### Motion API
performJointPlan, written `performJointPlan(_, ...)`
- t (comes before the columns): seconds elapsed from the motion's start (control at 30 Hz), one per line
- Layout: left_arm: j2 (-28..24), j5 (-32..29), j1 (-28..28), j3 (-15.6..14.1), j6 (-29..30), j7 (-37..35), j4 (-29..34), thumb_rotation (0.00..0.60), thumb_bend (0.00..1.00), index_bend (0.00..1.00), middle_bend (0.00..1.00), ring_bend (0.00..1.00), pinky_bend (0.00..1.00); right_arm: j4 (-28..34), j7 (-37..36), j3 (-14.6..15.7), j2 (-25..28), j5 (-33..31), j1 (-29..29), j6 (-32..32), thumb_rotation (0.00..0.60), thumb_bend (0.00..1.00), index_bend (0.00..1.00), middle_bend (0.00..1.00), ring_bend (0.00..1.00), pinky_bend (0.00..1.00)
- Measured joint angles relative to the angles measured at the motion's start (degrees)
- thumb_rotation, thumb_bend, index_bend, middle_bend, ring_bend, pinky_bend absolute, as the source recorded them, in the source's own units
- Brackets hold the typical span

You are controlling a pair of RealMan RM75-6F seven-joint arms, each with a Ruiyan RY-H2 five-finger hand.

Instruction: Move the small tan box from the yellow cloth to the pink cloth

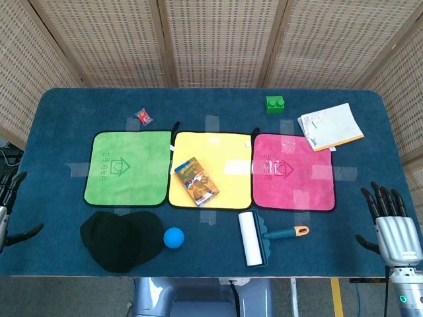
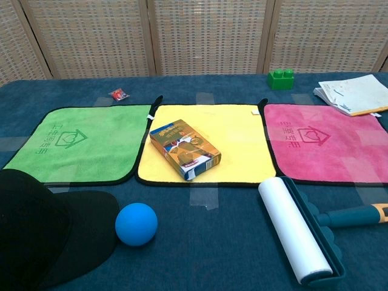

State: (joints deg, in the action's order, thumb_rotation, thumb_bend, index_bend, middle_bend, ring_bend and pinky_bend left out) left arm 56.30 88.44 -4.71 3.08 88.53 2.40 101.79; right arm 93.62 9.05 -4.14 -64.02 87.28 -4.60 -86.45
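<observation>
The small tan box (image 1: 195, 180) (image 2: 185, 149) lies flat and askew on the left part of the yellow cloth (image 1: 225, 165) (image 2: 236, 142). Right of it lies the pink cloth (image 1: 294, 172) (image 2: 324, 142), with a corner of the notepad on it. My right hand (image 1: 391, 221) hangs off the table's right edge, fingers spread, holding nothing. My left hand (image 1: 9, 205) shows only partly at the left edge of the head view, fingers apart and empty. Neither hand appears in the chest view.
A green cloth (image 1: 129, 166) lies left of the yellow one. In front are a black cap (image 1: 119, 239), a blue ball (image 1: 174, 237) and a lint roller (image 1: 254, 238). Behind are a green brick (image 1: 275, 104), a notepad (image 1: 330, 125) and a small red wrapper (image 1: 144, 117).
</observation>
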Motion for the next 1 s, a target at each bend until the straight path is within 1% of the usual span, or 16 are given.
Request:
performJointPlan(0.07, 0.02, 0.06, 0.09, 0.00, 0.17, -0.33, -0.14, 0.600, 0.00, 0.00, 0.00, 0.00, 0.00, -0.21, 0.02, 0.07, -0.30, 0.40, -0.30, 0.29, 0.600, 0.02, 0.00, 0.00, 0.00, 0.00)
performJointPlan(0.17, 0.07, -0.29, 0.11, 0.20, 0.24, -0.85, -0.54, 0.600, 0.00, 0.00, 0.00, 0.00, 0.00, -0.29, -0.76, 0.04, -0.48, 1.29, -1.38, 1.37, 0.600, 0.17, 0.00, 0.00, 0.00, 0.00)
performJointPlan(0.27, 0.28, -1.12, -0.07, 0.55, -0.10, -1.10, -0.93, 0.600, 0.00, 0.00, 0.00, 0.00, 0.00, 0.04, -1.07, -0.29, -0.02, 2.69, -3.73, 3.74, 0.600, 0.42, 0.03, 0.00, 0.00, 0.00)
performJointPlan(0.3, 0.40, -1.51, -0.20, 0.71, -0.36, -1.09, -1.06, 0.600, 0.00, 0.00, 0.00, 0.00, 0.00, 0.26, -1.07, -0.47, 0.22, 3.16, -4.67, 4.67, 0.600, 0.55, 0.05, 0.00, 0.00, 0.00)
performJointPlan(0.33, 0.49, -1.80, -0.32, 0.82, -0.61, -1.07, -1.13, 0.600, 0.00, 0.00, 0.00, 0.00, 0.00, 0.64, -1.02, -0.77, 0.61, 3.72, -6.08, 6.08, 0.600, 0.68, 0.08, 0.00, 0.00, 0.00)
performJointPlan(0.37, 0.59, -2.14, -0.45, 0.93, -0.90, -1.05, -1.19, 0.600, 0.00, 0.00, 0.00, 0.00, 0.00, 1.12, -0.92, -1.16, 1.01, 4.29, -7.66, 7.75, 0.600, 0.76, 0.10, 0.01, 0.00, 0.00)
performJointPlan(0.4, 0.74, -2.66, -0.65, 1.09, -1.35, -1.02, -1.30, 0.600, 0.00, 0.00, 0.00, 0.00, 0.00, 1.38, -0.87, -1.39, 1.20, 4.55, -8.54, 8.69, 0.600, 0.87, 0.15, 0.04, 0.00, 0.00)
performJointPlan(0.43, 0.84, -3.09, -0.81, 1.21, -1.72, -0.98, -1.39, 0.600, 0.00, 0.00, 0.00, 0.00, 0.00, 1.88, -0.71, -1.93, 1.56, 5.05, -10.47, 10.73, 0.600, 0.95, 0.19, 0.07, 0.02, 0.02)
performJointPlan(0.5, 1.07, -4.21, -1.22, 1.52, -2.69, -0.71, -1.66, 0.600, 0.00, 0.00, 0.00, 0.00, 0.00, 2.48, -0.53, -2.75, 1.93, 5.73, -13.65, 14.21, 0.600, 1.00, 0.25, 0.12, 0.04, 0.04)
performJointPlan(0.63, 1.57, -6.84, -2.12, 2.23, -4.66, 0.29, -2.23, 0.600, 0.00, 0.00, 0.00, 0.00, 0.00, 3.11, -1.95, -4.21, 2.09, 7.16, -21.98, 24.38, 0.600, 1.00, 0.31, 0.18, 0.09, 0.06)
performJointPlan(0.7, 1.90, -8.35, -2.74, 2.75, -5.81, 0.87, -2.48, 0.600, 0.00, 0.00, 0.00, 0.00, 0.00, 2.61, -3.00, -4.67, 1.53, 8.15, -26.30, 29.12, 0.600, 1.00, 0.33, 0.19, 0.11, 0.09)
performJointPlan(0.73, 2.07, -8.90, -3.03, 2.96, -6.33, 1.18, -2.59, 0.600, 0.00, 0.00, 0.00, 0.00, 0.00, 1.91, -3.70, -4.94, 0.79, 8.99, -29.30, 31.88, 0.600, 1.00, 0.33, 0.19, 0.11, 0.11)
performJointPlan(0.83, 2.57, -10.25, -3.91, 3.36, -7.91, 2.13, -2.95, 0.600, 0.00, 0.00, 0.00, 0.00, 0.00, -0.82, -5.33, -5.38, -2.15, 11.28, -35.76, 36.05, 0.600, 1.00, 0.32, 0.17, 0.12, 0.14)
performJointPlan(0.9, 2.93, -11.15, -4.39, 3.62, -8.62, 2.78, -3.22, 0.600, 0.00, 0.00, 0.00, 0.00, 0.00, -3.85, -6.77, -5.59, -5.54, 13.04, -40.18, 38.19, 0.600, 1.00, 0.30, 0.15, 0.12, 0.14)
performJointPlan(1.0, 3.31, -12.44, -4.78, 4.03, -9.14, 3.30, -3.59, 0.600, 0.00, 0.00, 0.00, 0.00, 0.00, -9.03, -9.35, -5.55, -10.78, 15.76, -45.81, 40.14, 0.600, 1.00, 0.30, 0.17, 0.12, 0.14)
